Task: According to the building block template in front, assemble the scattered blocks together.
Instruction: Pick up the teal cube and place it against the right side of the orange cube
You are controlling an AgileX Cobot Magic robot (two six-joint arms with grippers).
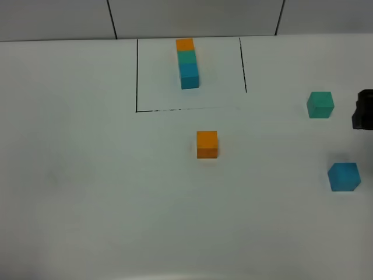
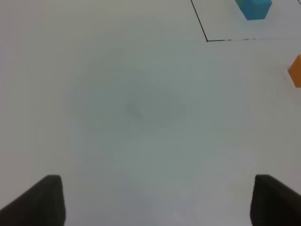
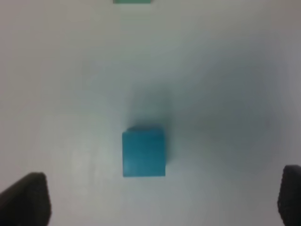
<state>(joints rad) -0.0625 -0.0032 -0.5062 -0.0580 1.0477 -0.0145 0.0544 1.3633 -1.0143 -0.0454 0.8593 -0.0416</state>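
Observation:
The building block template (image 1: 187, 63), a row of orange, teal-green and blue cubes, stands inside a black drawn frame at the far middle of the table. The loose orange cube (image 1: 207, 144) sits just in front of the frame. The loose teal-green cube (image 1: 320, 104) and loose blue cube (image 1: 344, 177) sit at the right. My right gripper (image 3: 157, 197) is open and empty, with the blue cube (image 3: 144, 151) on the table just ahead of it, between the finger lines. My left gripper (image 2: 157, 202) is open and empty over bare table, with the orange cube (image 2: 296, 70) at the picture's edge.
The white table (image 1: 87, 186) meets a grey wall along the far edge. A dark part of the right arm (image 1: 363, 111) shows at the right edge, beside the teal-green cube. The frame's corner line (image 2: 207, 41) and the template's blue end (image 2: 254, 8) show in the left wrist view.

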